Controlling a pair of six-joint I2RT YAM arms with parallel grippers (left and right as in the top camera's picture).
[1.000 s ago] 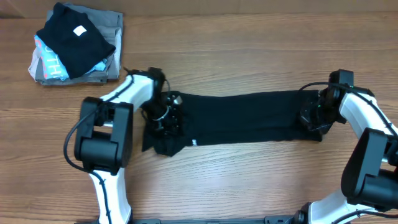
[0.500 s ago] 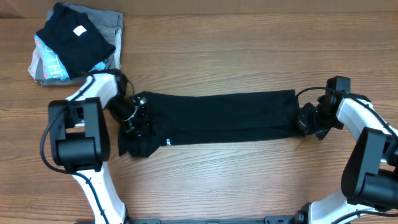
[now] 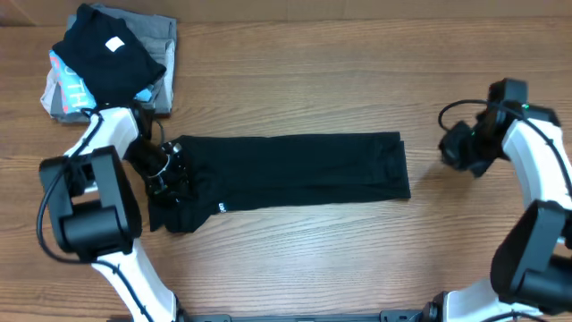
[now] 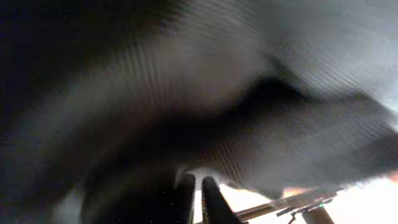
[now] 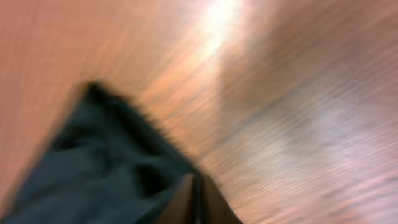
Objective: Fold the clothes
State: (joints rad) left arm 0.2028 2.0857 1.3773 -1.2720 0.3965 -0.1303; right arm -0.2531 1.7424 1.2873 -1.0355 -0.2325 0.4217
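Note:
A black garment (image 3: 286,170) lies as a long folded strip across the wooden table (image 3: 357,72). My left gripper (image 3: 168,177) is shut on its bunched left end; in the left wrist view the fingertips (image 4: 198,199) stand close together and the blurred cloth (image 4: 217,74) fills the frame. My right gripper (image 3: 458,150) is clear of the cloth, to the right of its right end. In the right wrist view its gripper (image 5: 198,202) is shut and empty over bare wood, with the garment's corner (image 5: 93,168) to the left.
A stack of folded clothes (image 3: 107,63), with a black item on top and grey and light blue ones under it, sits at the far left corner, just above my left arm. Bare wood lies in front of and behind the garment.
My left gripper has dragged the garment to the left. My right gripper has let go of the right end and moved up and to the right, away from it.

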